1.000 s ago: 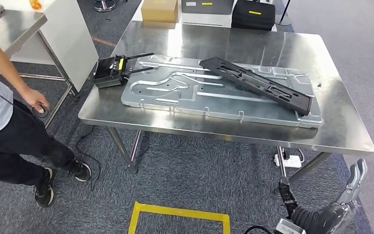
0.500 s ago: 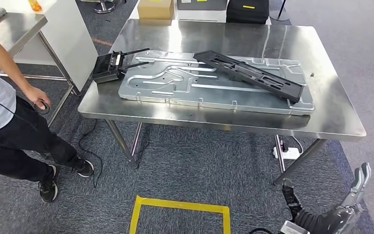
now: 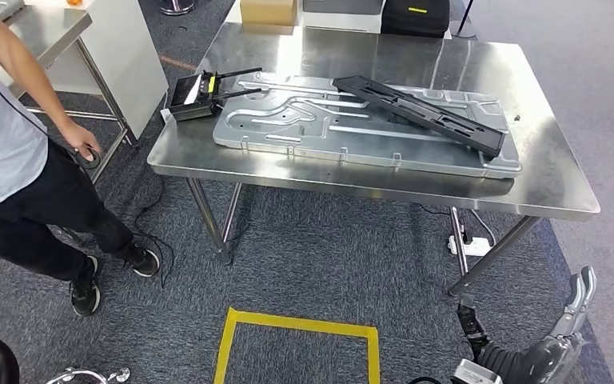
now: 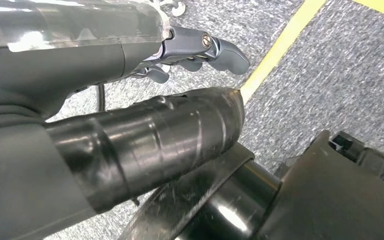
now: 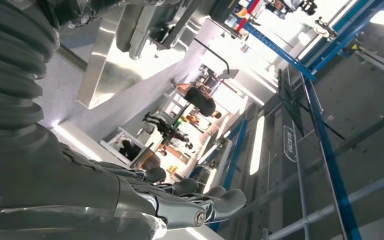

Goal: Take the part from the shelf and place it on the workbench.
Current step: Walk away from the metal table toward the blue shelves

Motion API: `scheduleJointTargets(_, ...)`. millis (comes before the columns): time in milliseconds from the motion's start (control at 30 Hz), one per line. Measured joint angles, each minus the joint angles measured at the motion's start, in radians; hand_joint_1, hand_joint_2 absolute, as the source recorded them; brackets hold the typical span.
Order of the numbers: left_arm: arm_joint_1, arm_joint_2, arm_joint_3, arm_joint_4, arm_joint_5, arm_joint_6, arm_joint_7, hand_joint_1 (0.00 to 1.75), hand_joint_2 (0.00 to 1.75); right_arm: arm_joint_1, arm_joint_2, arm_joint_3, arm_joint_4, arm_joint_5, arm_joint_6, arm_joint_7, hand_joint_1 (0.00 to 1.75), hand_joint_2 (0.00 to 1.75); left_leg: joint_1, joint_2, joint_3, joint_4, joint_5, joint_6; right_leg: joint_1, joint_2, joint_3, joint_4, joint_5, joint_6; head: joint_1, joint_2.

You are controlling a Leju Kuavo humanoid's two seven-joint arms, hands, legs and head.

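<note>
Head view: the part (image 3: 420, 114), a long black strip, lies on the plate (image 3: 304, 132) right of the desk's (image 3: 560, 192) middle, slanting toward its near right corner; probably light, stiff, best gripped mid-length. My right robot hand (image 3: 572, 316) hangs empty, fingers straight. A person (image 3: 16, 160) stands left.

Left wrist view: my left robot hand (image 4: 200, 50) holds nothing, fingers loosely curled.

Right wrist view: robot hand (image 5: 180, 200) empty.

A steel surface (image 3: 544, 172) on metal legs stood on the grey carpeted floor (image 3: 320, 264). A large stamped metal panel (image 3: 304, 128) lay flat across its middle. A long black part (image 3: 420, 114) rested diagonally on top of the panel, and a small black device (image 3: 193, 96) with two antennas sat at the surface's left edge, touching the panel's corner. A cardboard box (image 3: 268, 12) stood by the far edge.
</note>
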Motion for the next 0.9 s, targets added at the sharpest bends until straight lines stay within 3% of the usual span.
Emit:
scheduleJointTargets(67, -0.001, 0.000, 0.002, 0.000, 0.000, -0.001, 0.002, 0.00, 0.00, 0.001, 0.000, -0.004, 0.005, -0.003, 0.000, 0.000, 0.00, 1.75, -0.003, 0.003, -0.021, 0.000, 0.015, 0.009, 0.001, 0.001, -0.043, 0.128, -0.091, 0.002, 0.000, 0.000)
scheduleJointTargets(100, -0.001, 0.000, 0.003, 0.000, 0.000, -0.001, 0.003, 0.00, 0.00, 0.002, 0.000, -0.004, 0.008, -0.005, 0.000, 0.000, 0.00, 1.75, -0.005, 0.003, -0.030, 0.001, 0.022, 0.010, 0.001, 0.001, -0.056, 0.183, -0.115, 0.001, 0.000, 0.000)
scheduleJointTargets(133, -0.001, 0.000, 0.004, 0.000, 0.000, -0.002, 0.004, 0.00, 0.00, 0.002, 0.000, -0.005, 0.012, -0.007, 0.000, 0.000, 0.00, 1.75, -0.008, 0.004, -0.039, 0.003, 0.029, 0.010, 0.002, 0.001, -0.055, 0.209, -0.116, 0.000, 0.000, 0.000)
scheduleJointTargets(167, -0.001, 0.000, 0.005, 0.000, 0.000, -0.003, 0.006, 0.00, 0.00, 0.003, 0.000, -0.005, 0.016, -0.009, 0.000, 0.000, 0.00, 1.75, -0.011, 0.004, -0.047, 0.004, 0.035, 0.010, 0.003, 0.001, -0.033, 0.196, -0.098, -0.004, 0.000, 0.000)
scheduleJointTargets(200, -0.002, 0.000, 0.007, 0.000, 0.000, -0.003, 0.007, 0.00, 0.00, 0.002, 0.000, -0.005, 0.021, -0.011, 0.000, 0.000, 0.00, 1.75, -0.013, 0.004, -0.054, 0.006, 0.041, 0.009, 0.005, 0.001, 0.009, 0.143, -0.069, -0.011, 0.000, 0.000)
scheduleJointTargets(267, -0.003, -0.001, 0.010, 0.000, 0.000, -0.004, 0.010, 0.00, 0.00, 0.000, 0.000, -0.005, 0.028, -0.013, 0.000, -0.001, 0.00, 1.75, -0.017, 0.003, -0.063, 0.011, 0.048, 0.005, 0.011, 0.001, 0.109, -0.009, -0.033, -0.027, -0.001, 0.000)
scheduleJointTargets(300, -0.004, -0.001, 0.011, 0.000, 0.000, -0.004, 0.011, 0.00, 0.00, -0.001, 0.000, -0.006, 0.031, -0.014, 0.000, -0.001, 0.00, 1.75, -0.018, 0.003, -0.066, 0.012, 0.052, 0.001, 0.015, 0.001, 0.141, -0.065, -0.028, -0.032, 0.000, 0.000)
scheduleJointTargets(333, -0.005, -0.002, 0.012, 0.000, 0.000, -0.004, 0.012, 0.00, 0.00, -0.001, 0.000, -0.006, 0.034, -0.014, 0.000, -0.001, 0.00, 1.75, -0.018, 0.003, -0.068, 0.014, 0.057, -0.004, 0.018, 0.001, 0.156, -0.094, -0.030, -0.034, -0.001, 0.000)
scheduleJointTargets(433, -0.008, -0.001, 0.015, 0.000, 0.000, -0.005, 0.013, 0.00, 0.00, -0.002, 0.000, -0.006, 0.041, -0.015, 0.000, -0.001, 0.00, 1.75, -0.018, 0.002, -0.075, 0.019, 0.059, -0.022, 0.015, -0.001, 0.151, -0.110, -0.016, -0.042, 0.000, 0.000)
scheduleJointTargets(500, -0.008, 0.000, 0.016, 0.000, 0.000, -0.005, 0.014, 0.00, 0.00, -0.002, 0.000, -0.006, 0.045, -0.015, 0.000, -0.001, 0.00, 1.75, -0.016, -0.001, -0.099, 0.075, 0.008, -0.034, 0.007, -0.004, 0.138, -0.118, 0.001, -0.054, -0.003, 0.000)
scheduleJointTargets(567, -0.007, 0.000, 0.016, 0.000, 0.000, -0.006, 0.015, 0.00, 0.00, -0.002, 0.000, -0.006, 0.050, -0.016, 0.000, -0.001, 0.00, 1.75, -0.008, -0.002, -0.140, 0.195, -0.077, -0.046, 0.008, -0.005, 0.119, -0.115, 0.013, -0.059, -0.006, 0.000)
scheduleJointTargets(600, -0.007, 0.000, 0.016, 0.000, 0.001, -0.006, 0.017, 0.00, 0.00, -0.002, 0.000, -0.006, 0.053, -0.016, 0.000, -0.001, 0.00, 1.75, -0.006, -0.002, -0.155, 0.250, -0.103, -0.051, 0.008, -0.006, 0.108, -0.111, 0.018, -0.058, -0.006, 0.000)
scheduleJointTargets(633, -0.007, 0.000, 0.016, 0.000, 0.001, -0.006, 0.018, 0.00, 0.00, -0.003, 0.000, -0.006, 0.056, -0.016, 0.000, -0.001, 0.00, 1.75, -0.004, -0.002, -0.156, 0.280, -0.111, -0.054, 0.009, -0.006, 0.098, -0.106, 0.023, -0.057, -0.006, 0.000)
scheduleJointTargets(667, -0.007, 0.000, 0.016, 0.000, 0.001, -0.007, 0.020, 0.00, 0.00, -0.003, 0.000, -0.006, 0.059, -0.016, 0.000, -0.001, 0.00, 1.75, -0.003, -0.002, -0.140, 0.273, -0.099, -0.055, 0.009, -0.007, 0.088, -0.100, 0.026, -0.056, -0.006, 0.000)
scheduleJointTargets(700, -0.007, 0.001, 0.016, 0.000, 0.001, -0.007, 0.021, 0.00, 0.00, -0.004, 0.000, -0.006, 0.061, -0.016, 0.000, -0.001, 0.00, 1.75, -0.002, -0.002, -0.105, 0.229, -0.074, -0.055, 0.009, -0.007, 0.078, -0.094, 0.029, -0.054, -0.006, 0.000)
scheduleJointTargets(767, -0.009, 0.004, 0.017, 0.000, 0.002, -0.007, 0.023, 0.00, 0.00, -0.005, 0.000, -0.006, 0.064, -0.016, 0.000, -0.001, 0.00, 1.75, -0.002, -0.002, -0.016, 0.089, -0.037, -0.048, 0.010, -0.007, 0.065, -0.080, 0.032, -0.049, -0.006, 0.000)
scheduleJointTargets(800, -0.011, 0.005, 0.018, 0.000, 0.002, -0.007, 0.023, 0.00, 0.00, -0.005, 0.000, -0.006, 0.064, -0.017, 0.000, 0.000, 0.00, 1.75, -0.004, -0.003, 0.013, 0.040, -0.028, -0.042, 0.010, -0.007, 0.061, -0.076, 0.035, -0.044, -0.006, 0.000)
scheduleJointTargets(833, -0.012, 0.006, 0.020, 0.000, 0.002, -0.007, 0.025, 0.00, 0.00, -0.005, 0.000, -0.006, 0.064, -0.018, 0.000, 0.000, 0.00, 1.75, -0.007, -0.003, 0.025, 0.012, -0.029, -0.036, 0.011, -0.007, 0.058, -0.073, 0.039, -0.039, -0.006, 0.000)
scheduleJointTargets(900, -0.012, 0.008, 0.023, 0.000, 0.002, -0.008, 0.030, 0.00, 0.00, -0.004, 0.000, -0.006, 0.064, -0.022, 0.000, 0.000, 0.00, 1.75, -0.010, -0.004, 0.018, 0.006, -0.022, -0.024, 0.012, -0.007, 0.054, -0.073, 0.049, -0.025, -0.005, 0.000)
